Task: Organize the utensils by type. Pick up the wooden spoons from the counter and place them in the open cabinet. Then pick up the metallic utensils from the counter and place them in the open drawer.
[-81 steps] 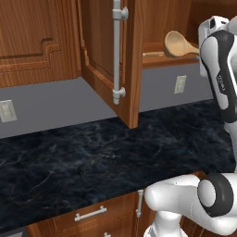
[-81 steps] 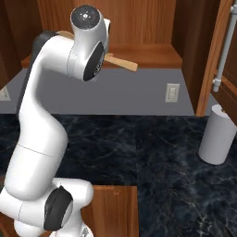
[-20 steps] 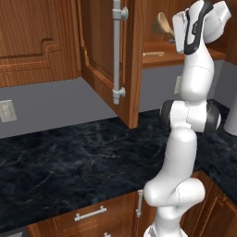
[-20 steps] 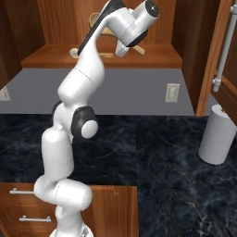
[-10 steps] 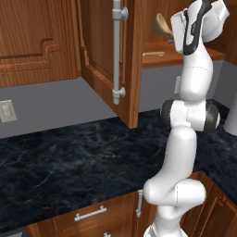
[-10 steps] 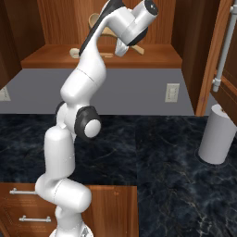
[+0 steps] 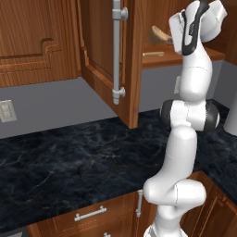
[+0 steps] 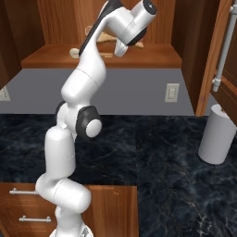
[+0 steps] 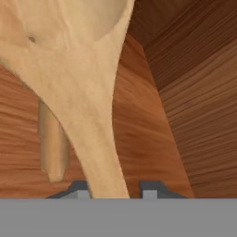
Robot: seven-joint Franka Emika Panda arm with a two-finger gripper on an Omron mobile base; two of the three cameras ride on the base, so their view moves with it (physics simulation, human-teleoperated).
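My gripper point(image 9: 114, 190) is raised into the open cabinet point(image 8: 157, 58), just above its shelf. A pale wooden spoon point(image 9: 88, 92) stands between the fingertips point(image 9: 150, 190), bowl pointing away from the hand. A small gap shows beside its handle, so the jaws stand slightly open. The left base view has the same spoon's bowl point(image 7: 158, 33) sticking out to the left of the hand. A second wooden spoon point(image 8: 76, 53) lies on the shelf, and its handle point(image 9: 51, 148) shows behind the first spoon. The metallic utensils and the open drawer are out of view.
The cabinet door point(image 7: 106, 55) with its long grey handle hangs open to the left of the arm. A white paper towel roll point(image 8: 216, 134) stands on the dark marble counter point(image 7: 69, 162) at the right. Closed drawer fronts point(image 7: 88, 215) lie below the counter's front edge.
Four seconds ago the arm was already raised at the cabinet shelf with the spoon; it has since moved around there. Over the last second the arm stayed almost still and the jaws eased apart around the handle.
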